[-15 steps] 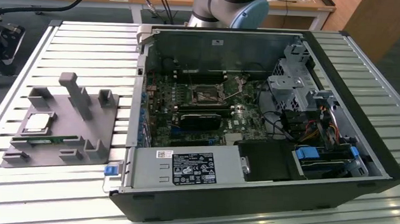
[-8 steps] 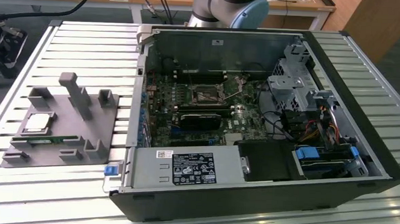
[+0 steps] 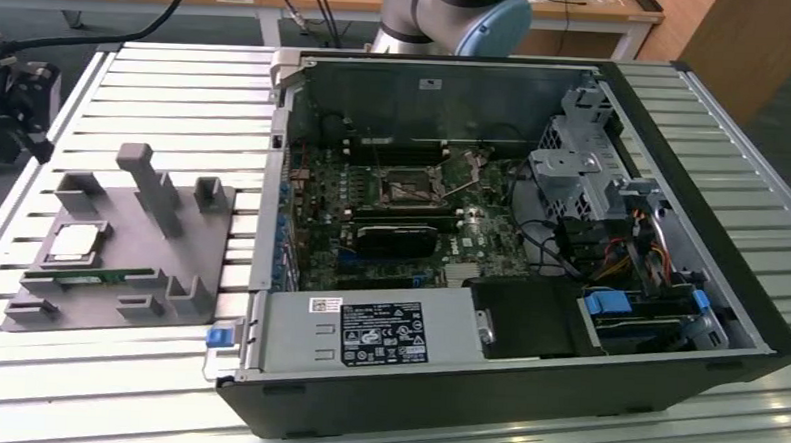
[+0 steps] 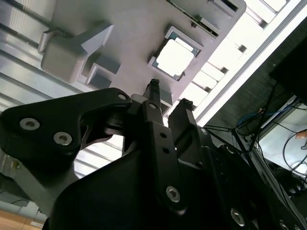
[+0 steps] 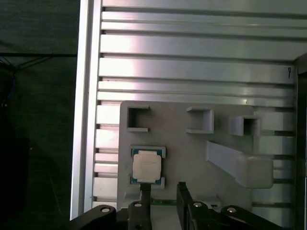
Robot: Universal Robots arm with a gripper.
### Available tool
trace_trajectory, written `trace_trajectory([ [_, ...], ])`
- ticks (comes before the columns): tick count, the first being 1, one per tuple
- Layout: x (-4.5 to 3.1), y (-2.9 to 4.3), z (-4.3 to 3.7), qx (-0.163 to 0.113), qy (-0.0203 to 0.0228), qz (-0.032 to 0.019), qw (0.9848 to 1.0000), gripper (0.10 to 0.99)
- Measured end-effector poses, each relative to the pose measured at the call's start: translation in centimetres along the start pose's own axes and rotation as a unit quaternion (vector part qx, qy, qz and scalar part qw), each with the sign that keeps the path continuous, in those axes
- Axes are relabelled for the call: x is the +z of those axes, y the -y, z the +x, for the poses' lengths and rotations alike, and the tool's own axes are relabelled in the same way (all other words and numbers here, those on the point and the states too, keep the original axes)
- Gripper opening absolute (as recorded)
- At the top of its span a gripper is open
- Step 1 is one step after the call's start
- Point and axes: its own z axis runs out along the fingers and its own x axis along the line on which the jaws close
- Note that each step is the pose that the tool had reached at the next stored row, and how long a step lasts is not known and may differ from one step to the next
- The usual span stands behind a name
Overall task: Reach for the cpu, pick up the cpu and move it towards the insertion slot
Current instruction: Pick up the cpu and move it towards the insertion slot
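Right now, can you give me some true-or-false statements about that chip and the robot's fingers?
The cpu lies in the grey holder on the table. True.
The fingers grip the cpu. False: they stand apart, short of it, holding nothing.
The computer case is shut. False: its side is open and the motherboard shows.
The insertion slot is inside the case. True.

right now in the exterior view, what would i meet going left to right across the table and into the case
cpu → tall grey post → blue latch → insertion slot → silvery drive cage
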Motion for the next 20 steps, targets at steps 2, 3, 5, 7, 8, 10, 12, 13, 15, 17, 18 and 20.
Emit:
trace_trajectory([
  [2,0.31,0.02,0.00,0.000,0.0000,0.0000,1.0000,0.408],
  [3,0.48,0.02,0.00,0.000,0.0000,0.0000,1.0000,0.467],
  [5,0.79,0.04,0.00,0.000,0.0000,0.0000,1.0000,0.525],
  [7,1.09,0.05,0.00,0.000,0.0000,0.0000,1.0000,0.584],
  [8,1.26,0.06,0.01,0.000,0.0000,0.0000,1.0000,0.643],
  [10,1.62,0.08,0.01,0.000,0.0001,0.0000,1.0000,0.702],
  [12,1.93,0.10,0.01,0.000,0.0000,0.0000,1.0000,0.761],
  [13,2.08,0.12,0.01,0.000,0.0001,0.0000,1.0000,0.824],
  [15,2.35,0.14,0.01,0.000,0.0000,0.0000,1.0000,0.824],
  [17,2.60,0.17,0.01,0.000,0.0000,0.0000,1.0000,0.824],
  [18,2.73,0.18,0.01,0.000,0.0000,0.0000,1.0000,0.824],
  [20,2.98,0.21,0.01,0.000,0.0001,0.0000,1.0000,0.824],
])
